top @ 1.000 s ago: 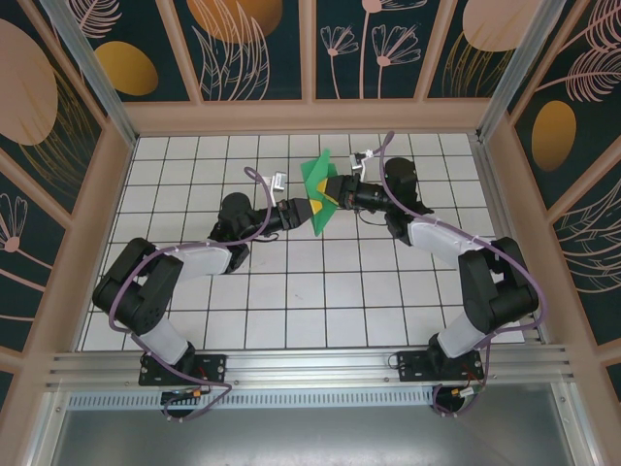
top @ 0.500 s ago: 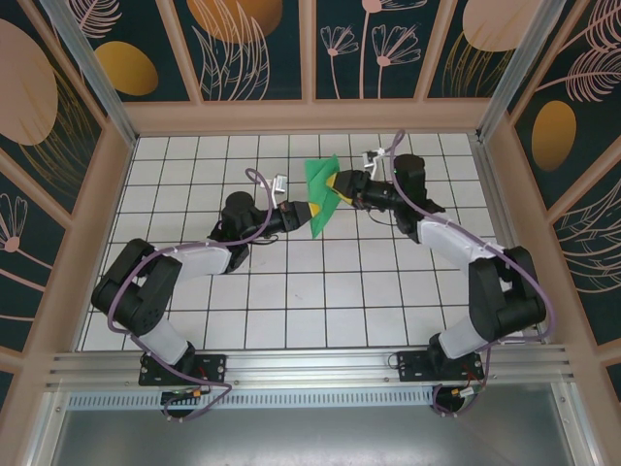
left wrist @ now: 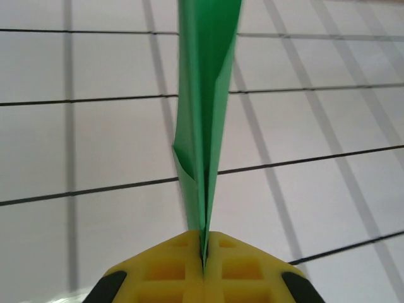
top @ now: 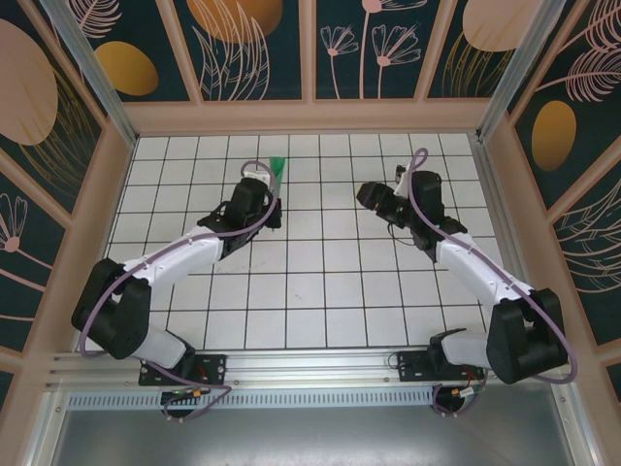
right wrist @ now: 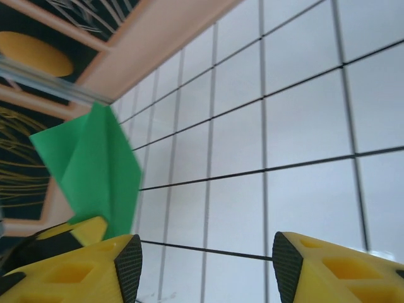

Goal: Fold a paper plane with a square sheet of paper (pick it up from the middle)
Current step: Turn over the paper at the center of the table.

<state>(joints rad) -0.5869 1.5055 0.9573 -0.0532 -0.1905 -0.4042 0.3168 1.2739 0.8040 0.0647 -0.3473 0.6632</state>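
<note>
Grippers on two black-and-white arms hang above a white gridded table (top: 310, 291) inside a walled enclosure with dark floral panels. Seen from overhead, the left arm (top: 184, 248) reaches to just left of the middle of the table, and the right arm (top: 466, 257) reaches to just right of it. The right gripper (right wrist: 202, 271) holds nothing, its yellow jaws spread wide apart. The left gripper (left wrist: 203, 255) has its yellow jaws pressed tight together, pinching the lower edge of the green sheet of paper (left wrist: 205, 95). The paper is folded and rises edge-on above the tiles, well apart from the right gripper.
</note>
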